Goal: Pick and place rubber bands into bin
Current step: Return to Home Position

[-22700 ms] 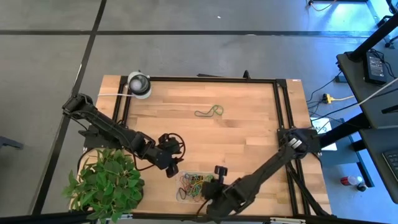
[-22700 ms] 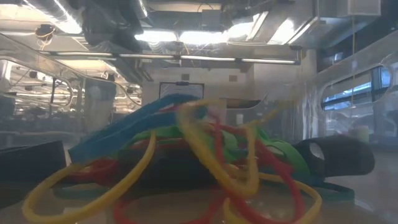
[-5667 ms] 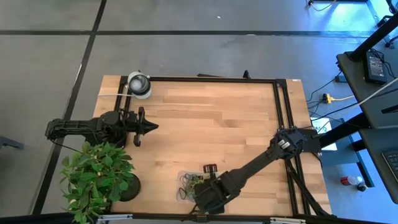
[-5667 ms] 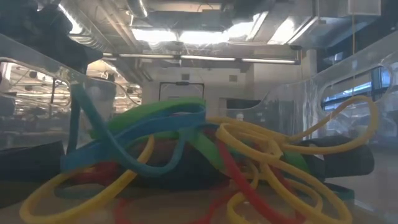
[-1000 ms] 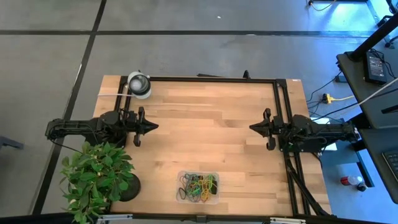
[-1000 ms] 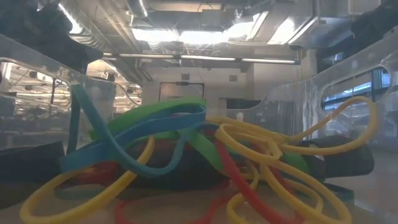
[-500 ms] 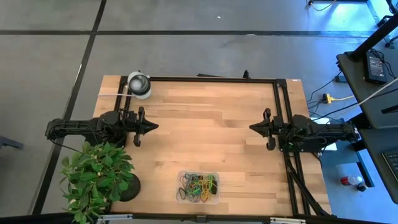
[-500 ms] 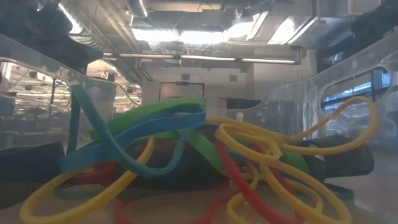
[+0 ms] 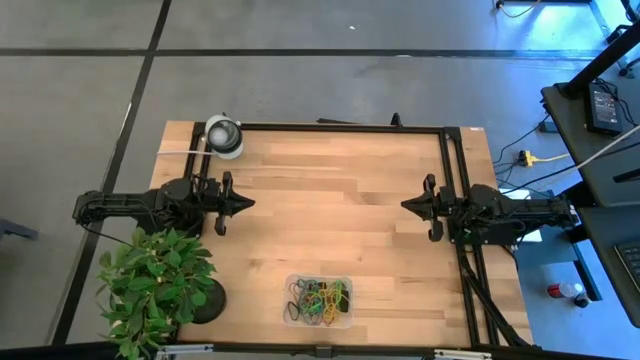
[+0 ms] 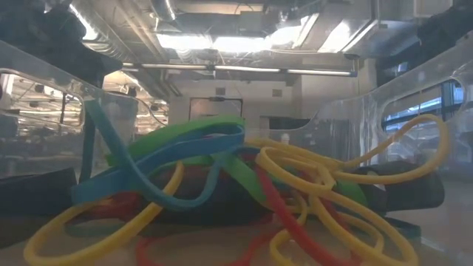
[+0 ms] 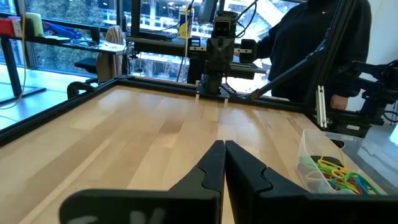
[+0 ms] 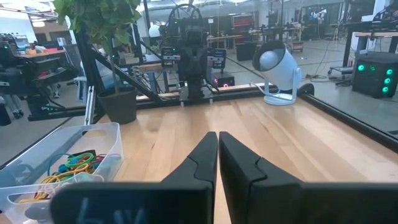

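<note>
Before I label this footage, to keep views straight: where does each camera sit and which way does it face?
High: overhead, straight down on the table; left gripper, right gripper and bin show.
Low: table height, level through the rubber bands into the room; no gripper visible.
Left wrist: faces the right arm, past its own shut fingers.
Right wrist: faces the left arm, likewise.
Shared: both wrist views show the bin.

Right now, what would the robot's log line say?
left tool shut, parked left | right tool shut, parked right | bands in bin
</note>
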Motion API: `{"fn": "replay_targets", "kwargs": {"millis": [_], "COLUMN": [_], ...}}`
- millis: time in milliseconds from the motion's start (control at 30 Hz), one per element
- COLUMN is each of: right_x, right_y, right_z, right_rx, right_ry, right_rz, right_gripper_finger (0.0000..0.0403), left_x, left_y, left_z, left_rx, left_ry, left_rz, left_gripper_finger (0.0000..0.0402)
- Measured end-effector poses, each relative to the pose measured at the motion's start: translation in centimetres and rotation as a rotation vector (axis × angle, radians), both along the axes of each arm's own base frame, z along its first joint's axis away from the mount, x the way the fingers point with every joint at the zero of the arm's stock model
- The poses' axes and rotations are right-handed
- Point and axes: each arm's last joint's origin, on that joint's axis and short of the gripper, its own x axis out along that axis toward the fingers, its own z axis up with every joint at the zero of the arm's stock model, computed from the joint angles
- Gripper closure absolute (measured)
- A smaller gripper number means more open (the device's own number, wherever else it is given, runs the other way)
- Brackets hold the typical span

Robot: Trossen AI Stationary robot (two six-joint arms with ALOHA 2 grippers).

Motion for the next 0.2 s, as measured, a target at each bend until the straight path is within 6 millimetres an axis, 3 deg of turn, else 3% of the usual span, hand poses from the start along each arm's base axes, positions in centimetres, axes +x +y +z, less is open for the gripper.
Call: {"fn": "replay_targets", "kwargs": {"millis": [200], "right_x": [0.0], "right_y": [0.0], "right_z": [0.0], "right_rx": [0.0], "right_ry": [0.0], "right_rz": [0.0], "right_gripper_finger": [0.0382], "left_x": [0.0], "left_y": [0.0], "left_z": [0.0], "left_rx": [0.0], "left_ry": [0.0], "left_rz": [0.0], "left_gripper_finger": [0.0396]}}
